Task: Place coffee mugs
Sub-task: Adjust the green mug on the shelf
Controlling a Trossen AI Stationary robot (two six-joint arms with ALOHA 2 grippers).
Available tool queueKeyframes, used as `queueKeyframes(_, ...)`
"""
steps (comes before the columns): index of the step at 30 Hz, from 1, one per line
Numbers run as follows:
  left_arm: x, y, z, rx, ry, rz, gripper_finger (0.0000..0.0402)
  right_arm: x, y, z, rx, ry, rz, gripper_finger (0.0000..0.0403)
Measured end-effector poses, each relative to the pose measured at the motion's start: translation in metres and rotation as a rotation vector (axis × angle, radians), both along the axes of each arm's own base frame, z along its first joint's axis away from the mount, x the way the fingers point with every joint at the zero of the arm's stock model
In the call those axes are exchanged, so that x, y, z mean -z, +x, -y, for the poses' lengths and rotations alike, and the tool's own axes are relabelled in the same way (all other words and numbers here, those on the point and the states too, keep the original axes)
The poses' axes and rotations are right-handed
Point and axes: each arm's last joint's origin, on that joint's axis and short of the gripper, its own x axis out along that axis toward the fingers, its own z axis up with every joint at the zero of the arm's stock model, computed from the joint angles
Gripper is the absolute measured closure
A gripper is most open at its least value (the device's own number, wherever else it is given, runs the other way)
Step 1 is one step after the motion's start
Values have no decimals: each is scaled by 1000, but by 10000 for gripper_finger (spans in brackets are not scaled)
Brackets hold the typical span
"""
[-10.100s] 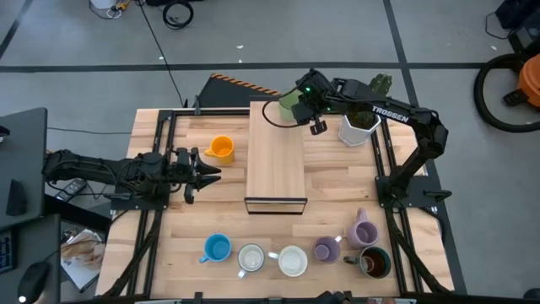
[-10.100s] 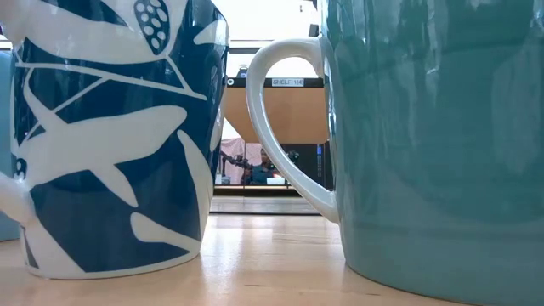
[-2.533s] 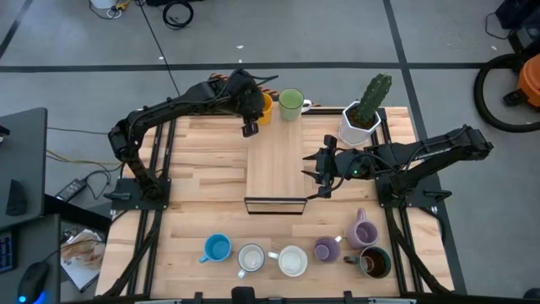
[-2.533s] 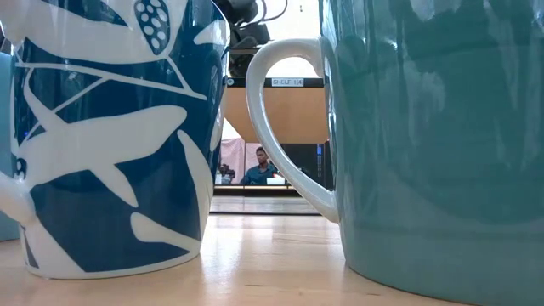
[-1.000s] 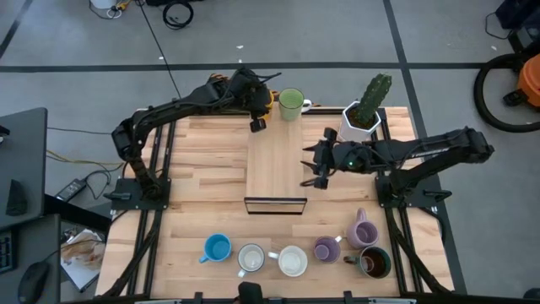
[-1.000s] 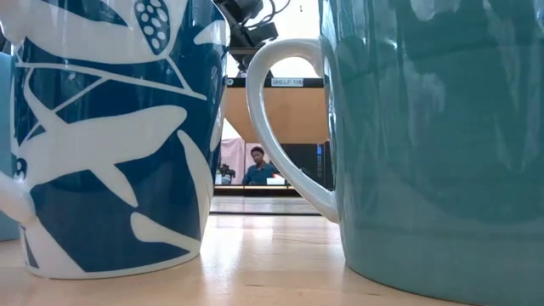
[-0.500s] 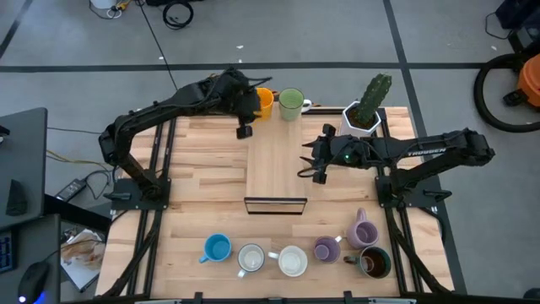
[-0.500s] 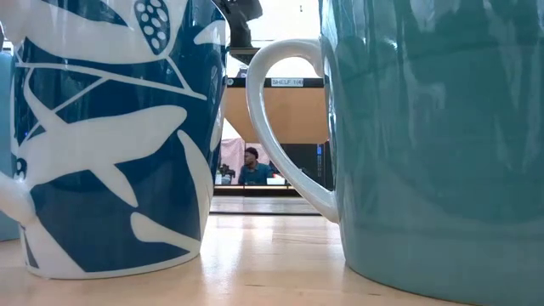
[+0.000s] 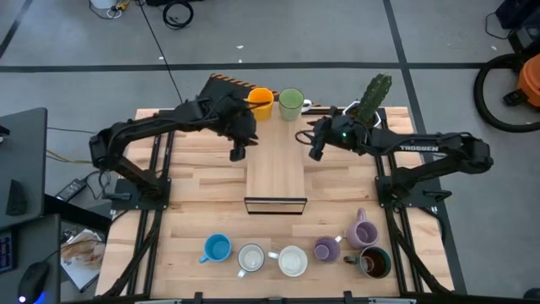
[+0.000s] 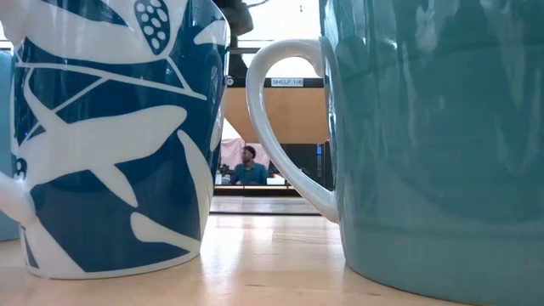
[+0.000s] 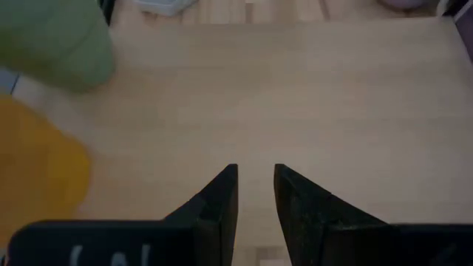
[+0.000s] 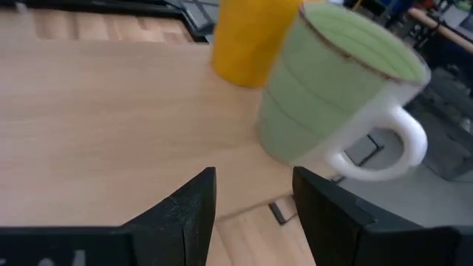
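Note:
The orange mug (image 9: 260, 103) and the green mug (image 9: 291, 103) stand upright side by side on the far end of a raised wooden board (image 9: 274, 169). My left gripper (image 9: 238, 152) hovers over the board's left edge, open by a narrow gap (image 11: 253, 174), with the orange mug (image 11: 37, 170) and the green mug (image 11: 59, 37) off to one side. My right gripper (image 9: 314, 149) is open (image 12: 253, 177) just short of the green mug (image 12: 332, 96), and the orange mug (image 12: 247, 41) stands behind it. Six more mugs stand in a row near the near edge: blue (image 9: 217, 248), two white (image 9: 251, 257) (image 9: 292, 261), two purple (image 9: 327, 249) (image 9: 363, 230), and dark (image 9: 374, 263).
A white planter with a cactus (image 9: 363, 114) stands at the far right, close behind my right arm. In the low view a blue-and-white patterned mug (image 10: 110, 136) and a teal mug (image 10: 433, 144) block most of the table. A person (image 10: 246, 166) shows in the room beyond.
My left gripper has moved toward the far and right side, ending over the board's left edge. My right gripper has moved toward the near edge, ending just short of the green mug. The orange mug has moved onto the board.

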Motion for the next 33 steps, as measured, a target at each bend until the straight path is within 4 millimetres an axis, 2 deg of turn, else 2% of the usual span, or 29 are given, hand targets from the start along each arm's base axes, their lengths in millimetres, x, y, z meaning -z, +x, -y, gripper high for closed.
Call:
queueKeyframes(9,0,-32,19,-30,7,132,308,19,12,37,62,-14,1,218)
queueKeyframes(18,17,-59,38,-71,-22,236,308,29,17,53,57,7,31,218)
queueKeyframes(22,26,-63,41,-86,-39,220,308,26,18,53,53,2,52,218)
queueKeyframes(26,27,-63,40,-102,-53,224,308,19,23,56,41,-11,69,218)
queueKeyframes(33,28,-63,43,-116,-73,221,308,19,33,63,47,0,35,218)
